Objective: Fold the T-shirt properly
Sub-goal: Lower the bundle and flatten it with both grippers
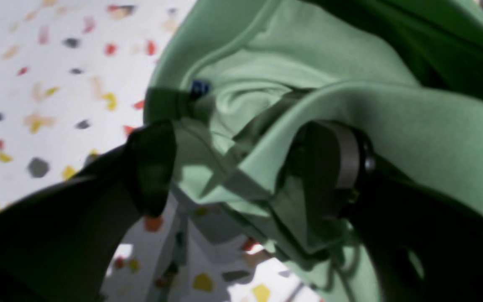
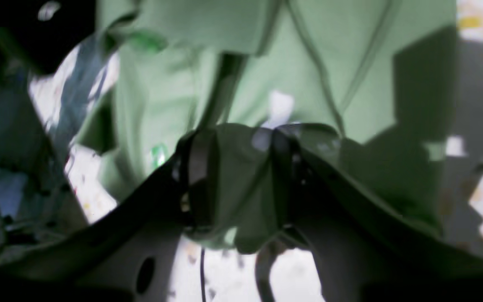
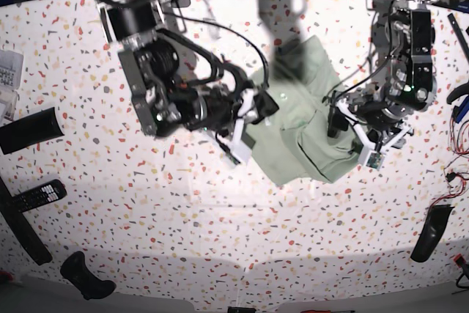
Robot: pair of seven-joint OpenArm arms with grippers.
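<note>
- The T-shirt (image 3: 297, 119) lies bunched on the speckled desk (image 3: 220, 218), a little toward 1 o'clock from the middle of the base view, between the two arms.
- The right end effector (image 2: 237, 180) is part open over the T-shirt at its 9 o'clock edge.
- The left end effector (image 1: 250, 163) stands with fingers wide apart at the 3 o'clock edge; cloth lies beneath both fingers (image 1: 333, 155).
- A black remote (image 3: 33, 196) lies near the desk's 9 o'clock edge.

R wrist view: blurred throughout; T-shirt (image 2: 241, 84) cut off at top edge. L wrist view: cloth covers neither finger (image 1: 333, 155) of left claw (image 1: 245, 167). Base view: arms hide part of shirt; some desk (image 3: 220, 240) items clear enough to ID.
</note>
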